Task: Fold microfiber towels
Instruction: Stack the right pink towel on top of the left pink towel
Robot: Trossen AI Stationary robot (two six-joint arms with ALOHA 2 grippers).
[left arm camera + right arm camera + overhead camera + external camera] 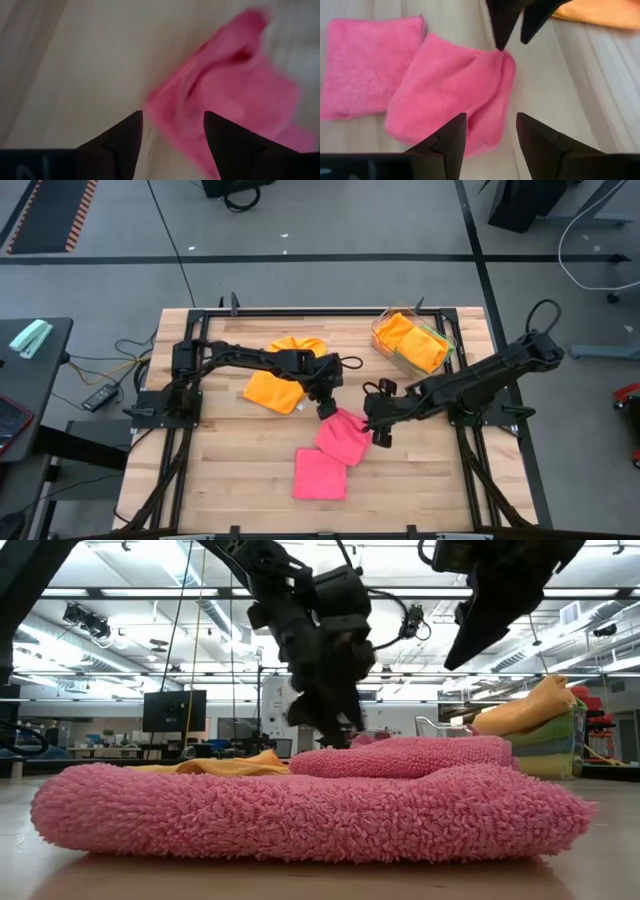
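Two pink microfiber towels lie on the wooden table. One, folded into a square (320, 474), sits toward the near edge. The other (343, 436) lies folded and puffy just beyond it, slightly overlapping its far corner. My left gripper (327, 410) stands open at that towel's far left corner (503, 54), fingers slanting down. My right gripper (492, 117) hangs open above the towel's right side, clear of it. One orange towel lies behind the left gripper. My left gripper has one fingertip (498, 44) right at the puffy pink towel's far corner, coming from above and slanting down. I cannot tell whether it touches the cloth. Nothing is pinched between its fingers (125, 132).
A clear plastic tray (384, 326) at the far right holds stacked orange, yellow and green towels (412, 340). Bare wood shows at the near left and near right of the pink towels. Metal frame rails run along the table's edges.
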